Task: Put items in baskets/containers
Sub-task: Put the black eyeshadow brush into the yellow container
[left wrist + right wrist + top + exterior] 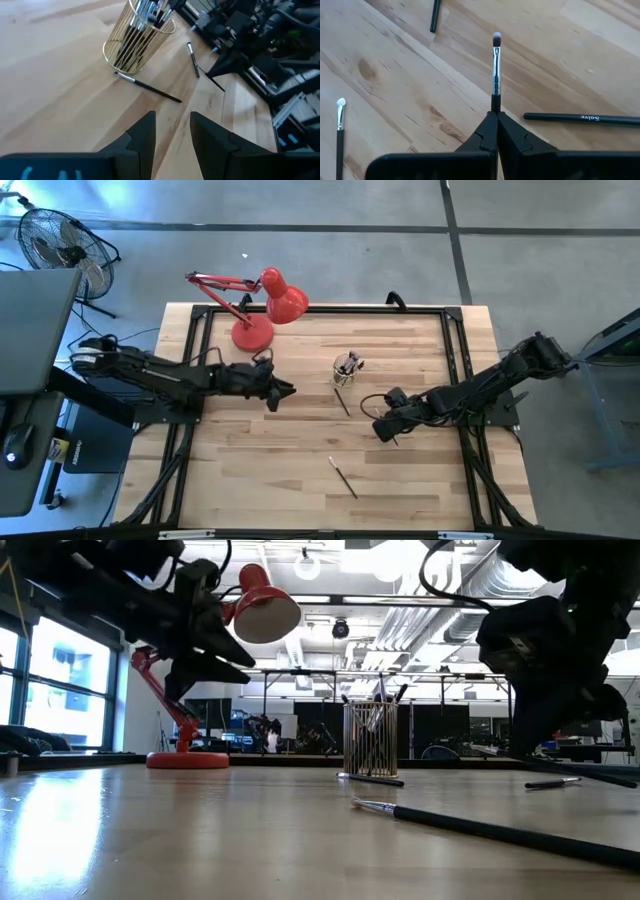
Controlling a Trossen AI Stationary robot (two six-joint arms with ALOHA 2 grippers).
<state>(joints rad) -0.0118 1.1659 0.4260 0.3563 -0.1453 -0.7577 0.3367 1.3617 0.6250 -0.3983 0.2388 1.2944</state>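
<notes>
Wooden table (260,470) | gold wire cup (346,370): several brushes (352,363) upright inside

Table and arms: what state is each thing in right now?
Cup: upright, brushes standing inside.
Right gripper: shut on a brush, low over the table.
Left gripper: open, empty, raised left of the cup.
Brush by the cup: lying flat.
Front brush: lying flat.
Lamp: standing, head tilted down.

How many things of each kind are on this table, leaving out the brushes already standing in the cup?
loose brushes lying on the wood: 3
held brush in the right gripper: 1
cup: 1
red lamp: 1
Total: 6
</notes>
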